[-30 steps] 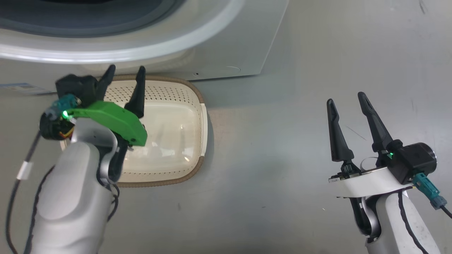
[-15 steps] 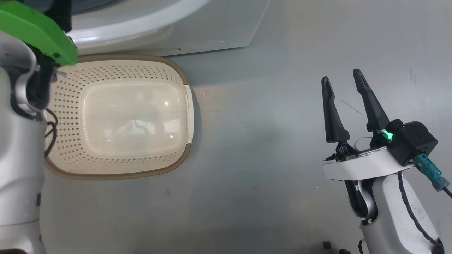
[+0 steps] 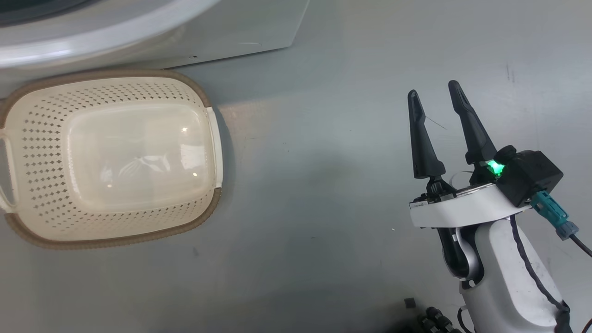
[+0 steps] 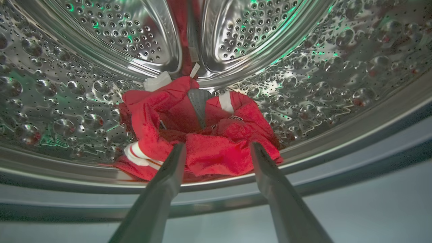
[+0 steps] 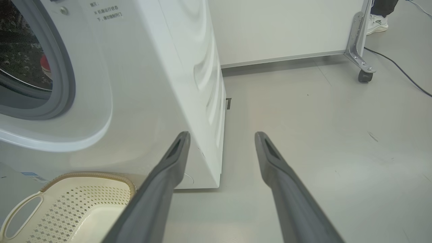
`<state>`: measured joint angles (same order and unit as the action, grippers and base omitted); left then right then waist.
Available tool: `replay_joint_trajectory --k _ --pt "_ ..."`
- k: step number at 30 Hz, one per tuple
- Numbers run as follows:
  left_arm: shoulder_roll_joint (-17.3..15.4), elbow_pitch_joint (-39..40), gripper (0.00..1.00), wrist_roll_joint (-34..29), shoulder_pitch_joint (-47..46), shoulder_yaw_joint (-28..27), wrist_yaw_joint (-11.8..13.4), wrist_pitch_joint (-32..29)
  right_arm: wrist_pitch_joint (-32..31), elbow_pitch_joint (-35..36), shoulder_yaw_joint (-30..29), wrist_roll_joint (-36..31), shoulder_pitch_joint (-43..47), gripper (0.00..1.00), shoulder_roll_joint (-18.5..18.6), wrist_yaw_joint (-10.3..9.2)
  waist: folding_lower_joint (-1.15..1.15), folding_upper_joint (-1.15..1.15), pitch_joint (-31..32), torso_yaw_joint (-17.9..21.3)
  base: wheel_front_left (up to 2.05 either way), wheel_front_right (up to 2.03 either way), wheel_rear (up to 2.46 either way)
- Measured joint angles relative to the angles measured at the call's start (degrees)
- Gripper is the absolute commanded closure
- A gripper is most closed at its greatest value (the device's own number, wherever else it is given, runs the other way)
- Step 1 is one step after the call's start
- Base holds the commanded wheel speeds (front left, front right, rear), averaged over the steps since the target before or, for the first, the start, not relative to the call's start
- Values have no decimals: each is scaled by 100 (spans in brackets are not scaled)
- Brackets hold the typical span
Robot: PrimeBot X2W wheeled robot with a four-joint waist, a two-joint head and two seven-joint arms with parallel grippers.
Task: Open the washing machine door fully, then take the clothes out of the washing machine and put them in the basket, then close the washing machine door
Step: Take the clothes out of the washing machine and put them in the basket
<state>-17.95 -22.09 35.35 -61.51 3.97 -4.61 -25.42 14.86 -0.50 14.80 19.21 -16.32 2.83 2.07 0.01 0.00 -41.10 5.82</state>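
lifted left pincer away from above the basket and into the washing machine, tips now pointing at the clothes close ahead. shifted head camera, sliding basket leftward in frame.

Test lab: freestanding washing machine, bare grey floor, wheeled white partition, loose cable.

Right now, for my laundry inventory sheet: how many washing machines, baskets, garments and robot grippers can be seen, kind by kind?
Washing machine: 1
Basket: 1
Red garment: 1
Grippers: 2, left gripper and right gripper
Total: 5
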Motion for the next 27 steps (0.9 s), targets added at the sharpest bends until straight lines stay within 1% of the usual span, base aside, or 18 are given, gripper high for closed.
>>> replay_joint_trajectory --k 6,11,17,22,27 --pt "-276 -69 0 52 -490 -79 0 -333 0 2 154 193 -83 0 0 -67 0 0 -121 239 0 0 0" --pt "-454 -113 0 51 -888 -89 0 -578 0 10 285 305 -142 0 0 -80 0 0 -258 430 0 0 0" --pt "-537 -289 0 52 -1110 -89 2 -870 0 18 390 435 -252 0 -1 -122 0 0 -411 614 0 0 0" --pt "-748 -519 0 34 -1261 -38 36 -1202 0 26 450 546 -337 0 -2 -174 0 0 -572 809 0 0 0" --pt "-801 -699 0 -55 -1399 34 85 -1494 0 38 449 549 -375 0 -2 -182 0 0 -697 892 0 0 0"
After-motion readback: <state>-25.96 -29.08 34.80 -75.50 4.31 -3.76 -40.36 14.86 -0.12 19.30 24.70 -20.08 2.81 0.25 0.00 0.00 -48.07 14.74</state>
